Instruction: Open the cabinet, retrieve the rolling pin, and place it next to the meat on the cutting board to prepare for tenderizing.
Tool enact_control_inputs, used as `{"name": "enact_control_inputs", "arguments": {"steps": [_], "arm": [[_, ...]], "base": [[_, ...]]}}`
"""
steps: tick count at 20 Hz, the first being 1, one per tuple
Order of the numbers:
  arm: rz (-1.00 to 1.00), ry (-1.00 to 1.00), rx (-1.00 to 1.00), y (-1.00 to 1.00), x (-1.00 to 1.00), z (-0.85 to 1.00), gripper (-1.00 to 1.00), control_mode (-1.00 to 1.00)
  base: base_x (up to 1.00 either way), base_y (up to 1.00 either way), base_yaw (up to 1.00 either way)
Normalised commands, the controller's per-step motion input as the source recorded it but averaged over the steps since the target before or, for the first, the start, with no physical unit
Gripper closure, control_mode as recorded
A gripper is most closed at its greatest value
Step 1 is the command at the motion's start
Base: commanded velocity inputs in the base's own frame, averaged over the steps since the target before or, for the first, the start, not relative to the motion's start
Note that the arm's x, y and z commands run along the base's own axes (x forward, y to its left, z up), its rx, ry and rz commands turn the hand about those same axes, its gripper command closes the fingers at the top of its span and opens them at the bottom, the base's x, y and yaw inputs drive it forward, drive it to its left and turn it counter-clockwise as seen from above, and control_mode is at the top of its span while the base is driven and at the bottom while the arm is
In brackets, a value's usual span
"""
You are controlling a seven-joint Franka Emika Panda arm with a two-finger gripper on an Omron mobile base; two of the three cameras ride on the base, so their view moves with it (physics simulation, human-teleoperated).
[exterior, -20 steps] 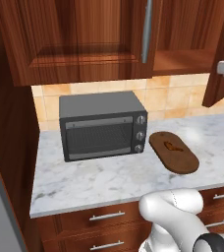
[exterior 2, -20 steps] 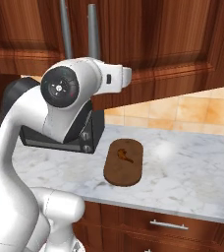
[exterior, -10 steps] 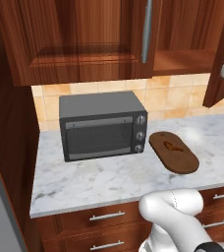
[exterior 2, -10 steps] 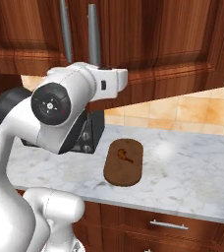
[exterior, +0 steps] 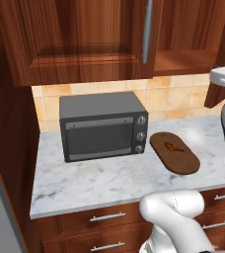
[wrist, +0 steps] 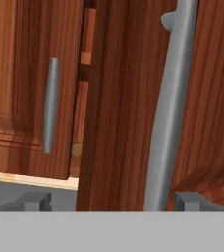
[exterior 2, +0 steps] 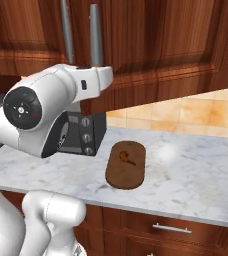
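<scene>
The reddish-brown cabinet point(exterior: 80, 39) hangs above the counter. In the hand view its right door point(wrist: 124, 98) stands slightly ajar, with a dark gap beside the left door. My gripper point(wrist: 111, 201) is open and close in front of that door. Its long silver handle point(wrist: 169, 113) runs up between the spread fingertips, nearer the right one, and nothing is gripped. The dark oval cutting board point(exterior: 174, 152) point(exterior 2: 126, 165) lies on the marble counter right of the toaster oven. The small orange-brown meat point(exterior: 172, 147) point(exterior 2: 126, 157) sits on it. A tan rounded end, likely the rolling pin's, shows through the gap.
A dark toaster oven point(exterior: 102, 126) stands on the marble counter point(exterior: 99, 180) under the cabinet. Drawers with short handles point(exterior: 104, 216) run below the counter. The left door's handle point(wrist: 50, 110) is beside the gap. My white arm point(exterior 2: 41, 110) stands in front of the oven in the right base view.
In the right base view my arm's elbow has swung left and lower, and the hand has drawn slightly back. The board, the meat and the oven have not moved.
</scene>
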Motion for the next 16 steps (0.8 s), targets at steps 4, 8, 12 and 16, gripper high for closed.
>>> {"name": "enact_control_inputs", "arguments": {"steps": [4, 8, 12, 16], "arm": [[0.00, -0.11, -0.10, 0.37, -0.21, 0.00, -1.00, -1.00], [0.00, -0.13, -0.11, 0.41, -0.21, 0.00, -1.00, -1.00], [0.00, -0.09, -0.11, 0.48, -0.08, 0.00, -1.00, -1.00], [-0.04, 0.00, -0.11, 0.58, 0.14, -0.06, -1.00, -1.00]], "base": [[0.00, 0.00, 0.00], [0.00, 0.00, 0.00], [0.00, 0.00, 0.00], [0.00, 0.00, 0.00]]}}
